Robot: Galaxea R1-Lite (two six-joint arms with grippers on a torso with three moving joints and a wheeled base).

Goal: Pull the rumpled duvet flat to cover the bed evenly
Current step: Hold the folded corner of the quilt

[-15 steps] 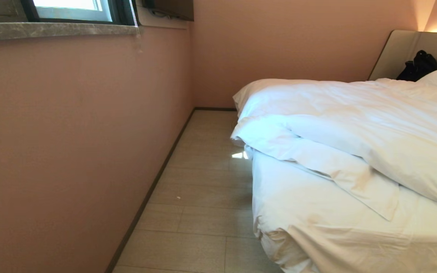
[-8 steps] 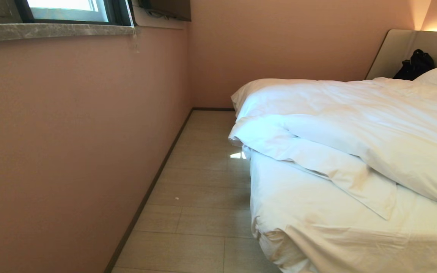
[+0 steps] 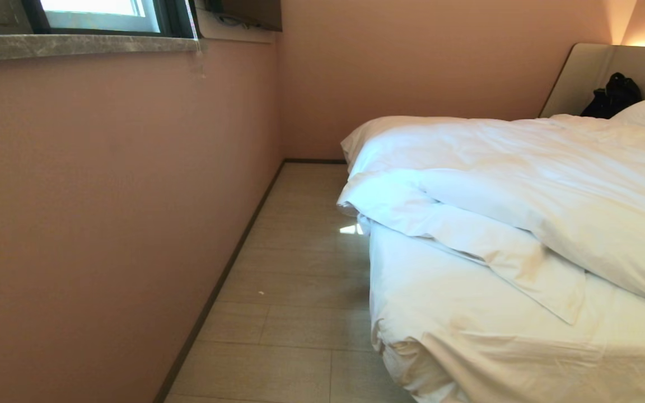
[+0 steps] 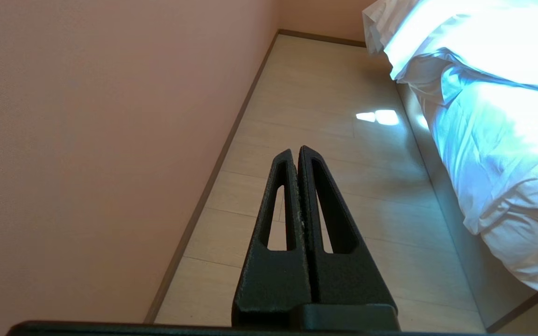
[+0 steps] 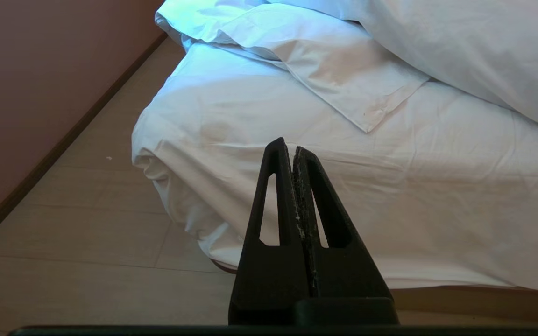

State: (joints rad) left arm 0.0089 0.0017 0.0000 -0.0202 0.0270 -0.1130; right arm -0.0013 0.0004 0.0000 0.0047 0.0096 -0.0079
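Lying bunched toward the bed's far side, the duvet (image 3: 552,184) leaves the near side's sheet bare, one corner flap folded onto it; left claw (image 4: 295,150) pressed together over the floor (image 4: 325,154) beside the wall, right claw (image 5: 289,145) pressed together, empty, facing the bed's near side.

Your head view cuts the wide white-sheeted bed (image 3: 468,313) off at its right and lower edges. Beyond both closed jaws, the puffy white rumpled duvet (image 3: 552,184) hides the mattress's far half.
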